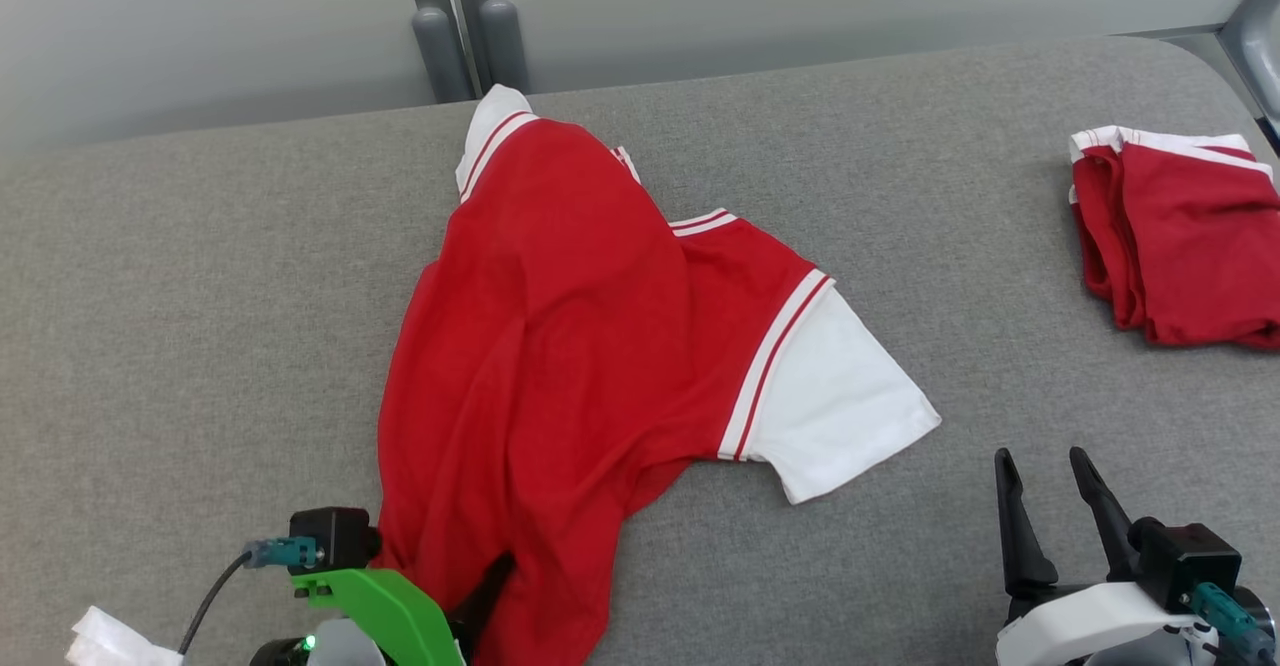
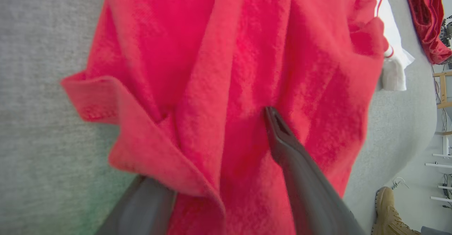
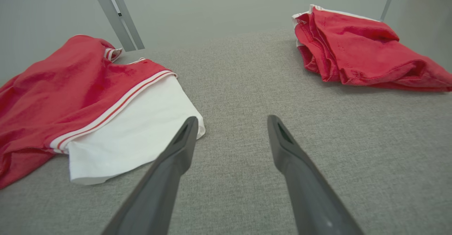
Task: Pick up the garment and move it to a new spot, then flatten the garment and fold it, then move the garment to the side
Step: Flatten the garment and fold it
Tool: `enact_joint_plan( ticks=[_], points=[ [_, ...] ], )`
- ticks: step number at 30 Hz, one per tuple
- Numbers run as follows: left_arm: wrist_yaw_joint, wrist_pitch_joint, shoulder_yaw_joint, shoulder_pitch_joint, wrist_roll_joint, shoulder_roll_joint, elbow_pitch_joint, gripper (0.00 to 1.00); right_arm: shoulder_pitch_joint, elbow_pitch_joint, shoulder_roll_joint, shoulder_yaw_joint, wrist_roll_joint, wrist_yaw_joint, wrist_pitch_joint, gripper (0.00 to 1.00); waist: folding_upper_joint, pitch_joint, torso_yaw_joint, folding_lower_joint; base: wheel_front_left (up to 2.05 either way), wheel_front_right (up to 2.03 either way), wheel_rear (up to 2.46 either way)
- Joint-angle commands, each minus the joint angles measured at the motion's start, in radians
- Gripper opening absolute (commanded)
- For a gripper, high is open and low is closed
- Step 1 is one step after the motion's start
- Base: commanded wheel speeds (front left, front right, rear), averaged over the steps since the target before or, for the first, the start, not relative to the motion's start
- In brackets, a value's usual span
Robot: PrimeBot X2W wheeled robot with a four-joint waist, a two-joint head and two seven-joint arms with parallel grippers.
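The garment (image 1: 560,326) is a red shirt with white, red-striped sleeves. It lies spread and wrinkled on the grey table (image 1: 200,296), one white sleeve (image 1: 840,396) pointing toward my right side. My left gripper (image 1: 470,591) is at the shirt's near hem with its jaws apart. In the left wrist view one finger (image 2: 293,157) lies on top of the red cloth (image 2: 229,51), while a folded hem covers the other finger (image 2: 141,210). My right gripper (image 1: 1040,458) hovers open over bare table, just right of the white sleeve (image 3: 134,136), holding nothing (image 3: 233,120).
A second red and white garment (image 1: 1180,246) lies folded at the table's far right edge (image 3: 363,51). Grey posts (image 1: 440,36) rise behind the table. A white scrap (image 1: 110,641) sits at the near left corner. A person's tan boot (image 2: 388,210) stands on the floor beside the table.
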Motion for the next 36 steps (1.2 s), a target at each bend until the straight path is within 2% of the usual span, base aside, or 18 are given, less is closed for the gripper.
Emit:
enact_joint_plan(
  ticks=[1,3,7,11,18,23,24,25,26,31,34,36],
  points=[
    [0.002,-0.015,-0.006,-0.019,0.02,-0.014,0.043,0.0,-0.01,-0.003,0.0,-0.004,0.004,0.0,0.0,1.0,-0.0001,0.001,0.0,0.0,0.0,0.0,0.0],
    [0.011,-0.072,0.017,-0.044,0.039,-0.033,0.078,0.0,-0.01,-0.004,0.001,-0.005,0.004,0.0,0.0,1.0,-0.0001,0.0,0.001,0.0,0.0,0.0,0.0],
    [-0.033,-0.13,0.043,-0.072,0.026,-0.05,0.121,0.0,-0.004,-0.003,0.001,-0.004,0.0,0.0,0.0,1.0,-0.0001,-0.008,0.007,0.0,0.0,0.0,0.0],
    [-0.048,-0.164,0.077,-0.107,0.022,-0.042,0.144,0.0,-0.001,-0.001,-0.001,-0.003,-0.001,0.0,0.0,1.0,-0.0001,-0.013,0.011,0.0,0.0,0.0,0.0],
    [-0.024,-0.223,0.131,-0.201,0.055,-0.005,0.181,0.0,-0.001,0.002,0.0,0.001,-0.003,0.0,0.0,1.0,-0.0001,-0.02,0.018,0.0,0.0,0.0,0.0],
    [-0.011,-0.173,0.107,-0.237,0.078,0.015,0.238,0.0,0.001,0.01,0.001,0.011,-0.004,0.0,0.0,1.0,-0.0001,-0.033,0.013,0.0,0.0,0.0,0.0],
    [-0.005,-0.172,0.106,-0.24,0.082,0.016,0.25,0.21,0.001,0.011,0.001,0.013,-0.004,0.0,0.0,1.0,-0.0001,-0.035,0.011,0.0,0.0,0.0,0.0],
    [0.0,-0.182,0.108,-0.241,0.088,0.018,0.259,0.74,0.001,0.012,0.001,0.014,-0.003,0.0,0.0,1.0,-0.0001,-0.038,0.008,0.0,0.0,0.0,0.0],
    [0.013,-0.19,0.112,-0.232,0.09,0.021,0.276,1.0,0.004,0.014,0.001,0.015,-0.002,0.0,0.0,1.0,-0.0001,-0.044,0.005,0.0,0.0,0.0,0.0],
    [0.069,-0.327,0.136,-0.166,0.138,0.045,0.253,1.0,0.023,-0.002,-0.003,-0.001,-0.008,0.0,0.0,1.0,-0.0001,-0.056,0.003,0.0,0.0,0.0,0.0],
    [0.085,-0.42,0.166,-0.115,0.166,0.046,0.176,1.0,0.029,-0.028,-0.009,-0.022,-0.017,0.0,0.0,1.0,-0.0001,-0.065,0.018,0.0,0.0,0.0,0.0],
    [0.103,-0.445,0.199,-0.07,0.181,0.04,0.103,1.0,0.035,-0.046,-0.018,-0.04,-0.024,0.0,0.0,1.0,-0.0001,-0.073,0.032,0.0,0.0,0.0,0.0]
  ],
)
